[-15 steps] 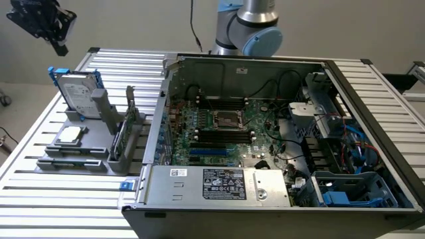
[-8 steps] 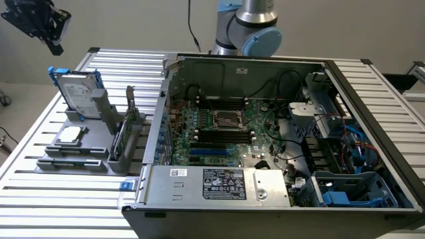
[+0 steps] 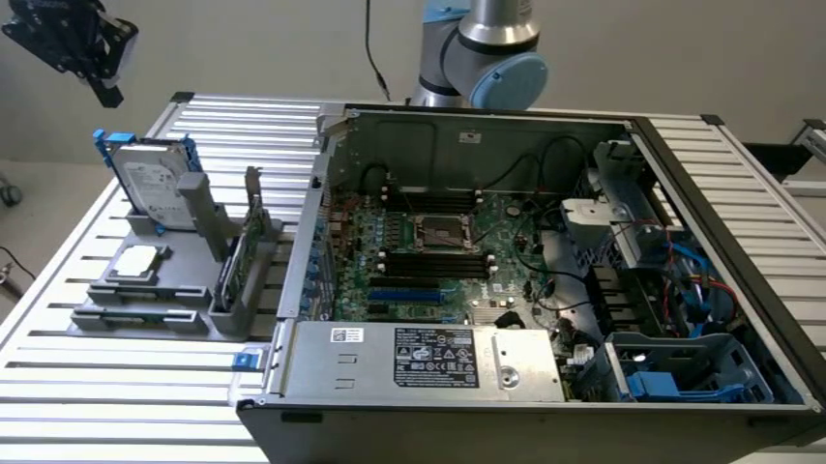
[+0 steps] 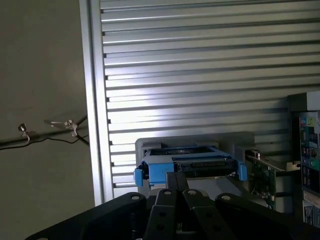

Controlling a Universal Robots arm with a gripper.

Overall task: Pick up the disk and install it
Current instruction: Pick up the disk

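One disk (image 3: 155, 188) upright in a grey rack (image 3: 145, 314) near an edge of the table (image 3: 103, 387), one gripper (image 3: 108, 95) — closed, empty — well above, clear air between.

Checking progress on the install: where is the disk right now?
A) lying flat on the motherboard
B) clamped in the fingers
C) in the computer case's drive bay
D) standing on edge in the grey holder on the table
D: the disk stands on edge in the grey holder beside the computer case, with the gripper above it and apart from it.
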